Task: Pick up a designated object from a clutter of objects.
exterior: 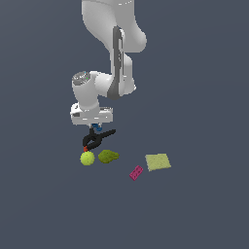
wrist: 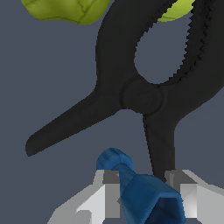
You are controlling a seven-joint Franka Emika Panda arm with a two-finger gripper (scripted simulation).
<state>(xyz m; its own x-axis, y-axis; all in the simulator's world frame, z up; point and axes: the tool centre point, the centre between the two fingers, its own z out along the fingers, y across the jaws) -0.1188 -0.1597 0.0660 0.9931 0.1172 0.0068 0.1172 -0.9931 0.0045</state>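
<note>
The designated object (wrist: 131, 177), a tiny blue ridged bolt-like cylinder, sits between my fingers (wrist: 110, 192), which touch it on both sides. My gripper (wrist: 145, 194) is shut on it. In the exterior view the gripper (exterior: 96, 128) hangs low over the clutter, and a bit of the blue piece (exterior: 97, 127) shows under the hand. The black clamp (exterior: 99, 137) lies right below and beside it, filling much of the wrist view (wrist: 140, 96). The yellow-green ball (exterior: 87, 158) rests by the clamp's red tip.
An olive lumpy thing (exterior: 108, 156) lies beside the ball and shows in the wrist view (wrist: 65, 8). Further toward the exterior view's right lie a magenta brick (exterior: 136, 172) and a pale yellow-green flat square (exterior: 158, 162). The floor is plain dark grey.
</note>
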